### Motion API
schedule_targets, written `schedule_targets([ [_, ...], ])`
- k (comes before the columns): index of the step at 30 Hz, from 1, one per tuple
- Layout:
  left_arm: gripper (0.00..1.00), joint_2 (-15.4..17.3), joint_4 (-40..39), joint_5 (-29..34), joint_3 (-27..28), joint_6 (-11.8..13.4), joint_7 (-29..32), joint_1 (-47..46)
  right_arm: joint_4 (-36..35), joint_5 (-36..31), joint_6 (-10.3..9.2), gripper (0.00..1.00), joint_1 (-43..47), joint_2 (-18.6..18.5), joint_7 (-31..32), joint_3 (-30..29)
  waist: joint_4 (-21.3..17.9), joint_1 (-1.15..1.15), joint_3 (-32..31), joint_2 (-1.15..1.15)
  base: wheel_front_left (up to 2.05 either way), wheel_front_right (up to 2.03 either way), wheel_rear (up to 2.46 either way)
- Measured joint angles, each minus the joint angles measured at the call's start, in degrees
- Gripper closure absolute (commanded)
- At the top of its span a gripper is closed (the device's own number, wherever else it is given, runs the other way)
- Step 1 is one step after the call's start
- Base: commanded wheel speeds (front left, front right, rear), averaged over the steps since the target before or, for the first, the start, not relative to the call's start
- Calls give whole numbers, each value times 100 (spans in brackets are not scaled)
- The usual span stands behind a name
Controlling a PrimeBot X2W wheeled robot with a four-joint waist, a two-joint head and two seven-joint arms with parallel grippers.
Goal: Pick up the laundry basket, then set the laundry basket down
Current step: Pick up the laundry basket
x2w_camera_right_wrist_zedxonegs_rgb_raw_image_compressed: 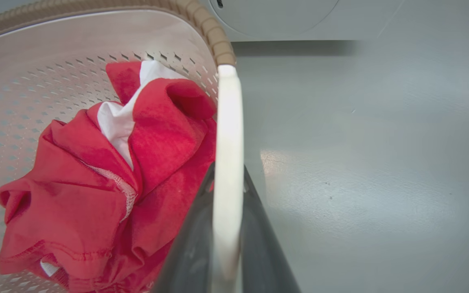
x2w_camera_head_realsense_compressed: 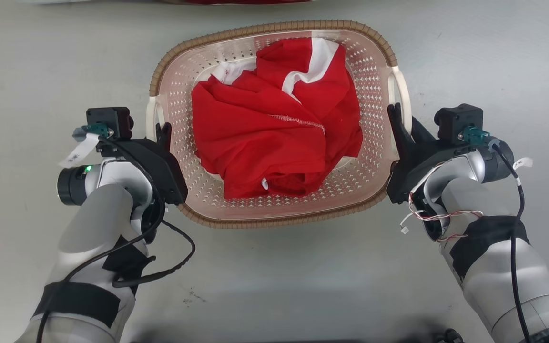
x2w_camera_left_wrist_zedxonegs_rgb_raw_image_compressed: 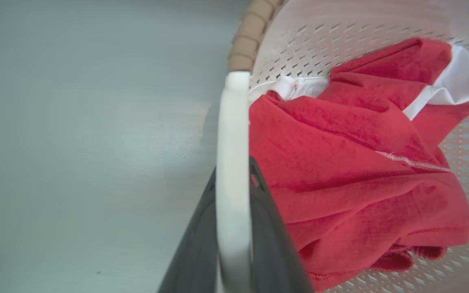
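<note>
The laundry basket (x2w_camera_head_realsense_compressed: 274, 27), cream-pink and perforated with a brown woven-look rim, lies in the middle of the head view with a crumpled red and white garment (x2w_camera_head_realsense_compressed: 274, 128) inside. My left gripper (x2w_camera_head_realsense_compressed: 159, 131) is shut on its white left handle (x2w_camera_left_wrist_zedxonegs_rgb_raw_image_compressed: 232, 122), one dark finger on each side of the bar. My right gripper (x2w_camera_head_realsense_compressed: 401, 119) is shut the same way on the white right handle (x2w_camera_right_wrist_zedxonegs_rgb_raw_image_compressed: 227, 122). Whether the basket rests on the grey floor or hangs just above it cannot be told.
Grey floor (x2w_camera_head_realsense_compressed: 41, 57) spreads on all sides of the basket. The white front of a washing machine (x2w_camera_right_wrist_zedxonegs_rgb_raw_image_compressed: 275, 16) stands just beyond the basket's far rim. A red and white strip (x2w_camera_head_realsense_compressed: 236, 1) shows at the top edge of the head view.
</note>
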Motion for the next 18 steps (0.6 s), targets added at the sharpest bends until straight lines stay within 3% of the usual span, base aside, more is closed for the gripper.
schedule_targets([
  [18,100,-134,666,-52,-37,-105,-7,-23,755,234,158,100,-20,123,-10,-34,1,0,-670,0,0,0,0],
])
